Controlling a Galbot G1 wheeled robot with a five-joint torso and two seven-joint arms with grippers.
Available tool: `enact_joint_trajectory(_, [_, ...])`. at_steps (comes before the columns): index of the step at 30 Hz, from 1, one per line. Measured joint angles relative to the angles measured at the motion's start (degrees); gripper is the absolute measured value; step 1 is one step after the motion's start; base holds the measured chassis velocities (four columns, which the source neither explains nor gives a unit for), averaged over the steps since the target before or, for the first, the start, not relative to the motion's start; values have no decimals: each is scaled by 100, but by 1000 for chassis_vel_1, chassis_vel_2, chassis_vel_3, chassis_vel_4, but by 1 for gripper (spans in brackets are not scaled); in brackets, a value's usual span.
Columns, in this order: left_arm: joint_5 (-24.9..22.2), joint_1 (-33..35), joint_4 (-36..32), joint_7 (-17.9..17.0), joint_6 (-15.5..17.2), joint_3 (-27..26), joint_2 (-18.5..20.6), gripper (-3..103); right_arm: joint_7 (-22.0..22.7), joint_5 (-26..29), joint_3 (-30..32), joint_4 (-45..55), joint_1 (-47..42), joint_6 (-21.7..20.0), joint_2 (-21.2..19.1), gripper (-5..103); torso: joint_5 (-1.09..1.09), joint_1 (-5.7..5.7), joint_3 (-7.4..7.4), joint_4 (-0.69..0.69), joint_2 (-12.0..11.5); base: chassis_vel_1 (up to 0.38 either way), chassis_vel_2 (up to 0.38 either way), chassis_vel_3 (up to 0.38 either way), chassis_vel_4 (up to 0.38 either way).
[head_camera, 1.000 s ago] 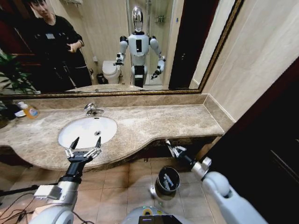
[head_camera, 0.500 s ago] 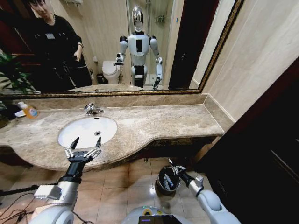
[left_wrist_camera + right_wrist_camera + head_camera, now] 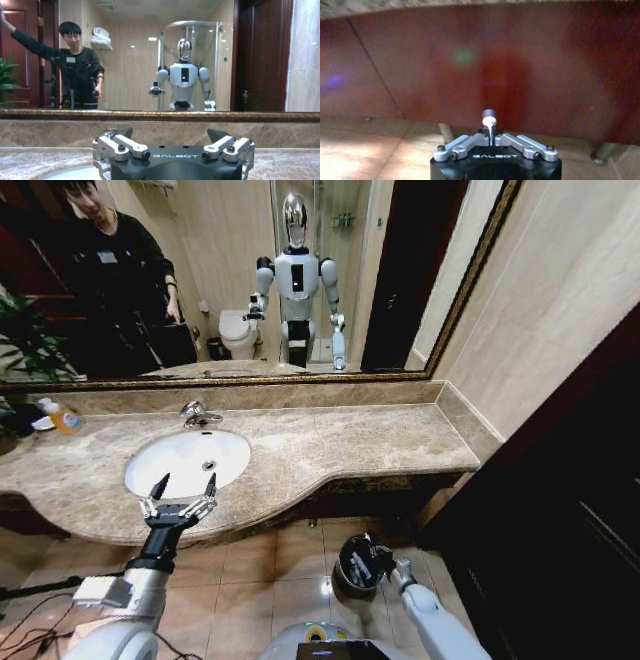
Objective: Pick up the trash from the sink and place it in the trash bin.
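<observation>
Beige-brown marble desk (image 3: 330,442) edge: your left hand (image 3: 183,489) hovers there, fingers spread, beside the oval white sink (image 3: 187,461). Your right hand (image 3: 490,132), lowered over the round black trash bin (image 3: 356,565), is clamped on what looks like a small white tube (image 3: 489,122).

— From my head camera the right gripper (image 3: 372,560) covers only the right edge of the trash bin (image 3: 349,580); I can see white items inside.

— And the sink (image 3: 188,461)?

— My left wrist camera cuts it off at the bottom edge, behind the left gripper (image 3: 172,144).
</observation>
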Motion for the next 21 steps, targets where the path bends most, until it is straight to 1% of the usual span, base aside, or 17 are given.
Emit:
enact_joint_trajectory(4, [0, 0, 0, 0, 0, 0, 0, 100, 58, -57, -33, -405, 220, 33, 24, 1, -2, 0, 0, 0, 0, 0, 0, 0, 0])
enact_joint_trajectory(5, [0, 0, 0, 0, 0, 0, 0, 100, 100, -112, -37, -535, 287, 52, 38, -2, -1, 0, 0, 0, 0, 0, 0, 0, 0])
enact_joint_trajectory(6, [0, 0, 0, 0, 0, 0, 0, 100, 162, -167, -37, -590, 318, 50, 51, 3, 0, 0, 0, 0, 0, 0, 0, 0, 0])
enact_joint_trajectory(8, [0, 0, 0, 0, 0, 0, 0, 100, 196, -197, -37, -603, 329, 37, 58, 3, 0, 0, 0, 0, 0, 0, 0, 0, 0])
enact_joint_trajectory(10, [0, 0, 0, 0, 0, 0, 0, 100, 197, -279, -37, -572, 318, -28, 63, 14, 0, 0, 0, 0, 0, 0, 0, 0, 0])
enact_joint_trajectory(11, [0, 0, 0, 0, 0, 0, 0, 100, 197, -279, -37, -572, 318, -28, 63, 14, 0, 0, 0, 0, 0, 0, 0, 0, 0])
enact_joint_trajectory(15, [0, 0, 0, 0, 0, 0, 0, 100, 153, -498, -37, -512, 266, -67, 68, 35, 0, 0, 0, -1, 0, 0, 0, 0, 0])
enact_joint_trajectory(17, [0, 0, 0, 0, 0, 0, 0, 100, 148, -526, -37, -501, 252, -69, 72, 35, 0, 0, 0, -1, 0, 0, 0, 0, 0])
enact_joint_trajectory(18, [0, 0, 0, 0, 0, 0, 0, 100, 141, -554, -37, -475, 222, -86, 81, 47, 0, 0, -1, -1, 0, 0, 0, 0, 0])
enact_joint_trajectory(20, [0, 0, 0, 0, 0, 0, 0, 100, 140, -559, -37, -471, 216, -89, 83, 47, 0, 0, -1, -1, 0, 0, 0, 0, 0])
enact_joint_trajectory(21, [0, 0, 0, 0, 0, 0, 0, 100, 137, -563, -37, -468, 205, -92, 82, 58, 0, -1, -1, -1, 0, 0, 0, 0, 0])
